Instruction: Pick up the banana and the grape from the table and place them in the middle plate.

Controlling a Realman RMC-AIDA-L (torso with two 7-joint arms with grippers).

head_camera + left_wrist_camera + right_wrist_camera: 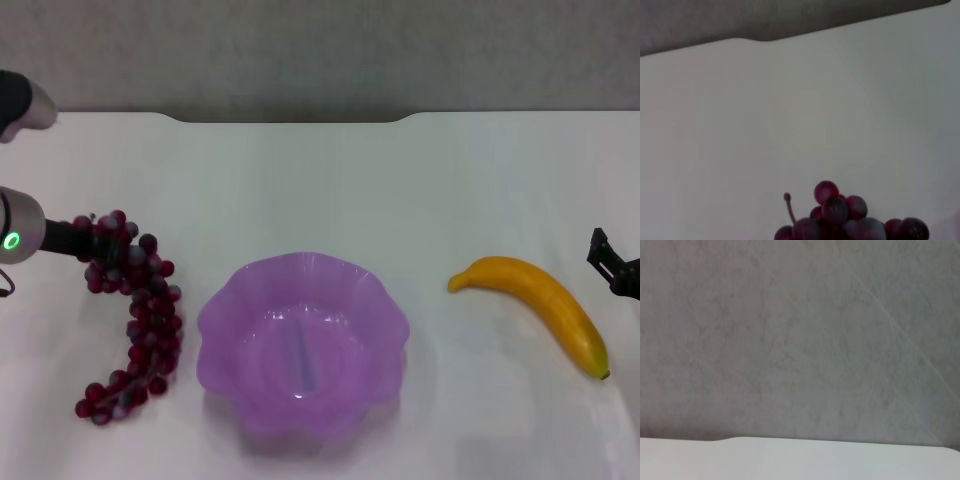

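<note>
The grape (135,310) is a dark red-purple bunch hanging from my left gripper over the white table (320,180) at the left, trailing toward the front. My left gripper (78,240) reaches in from the left edge and is at the bunch's far top end. The left wrist view shows only the top grapes and stem (840,220). The banana (545,305) lies on the table at the right, dark tip toward the front. My right gripper (606,265) is just right of the banana, apart from it, with its jaws apart. The middle plate (225,310), a purple scalloped dish, sits empty between the fruits.
The table's notched far edge (290,120) runs along the back, with a grey wall behind it. The right wrist view shows only that wall (800,340) and a strip of tabletop (790,460).
</note>
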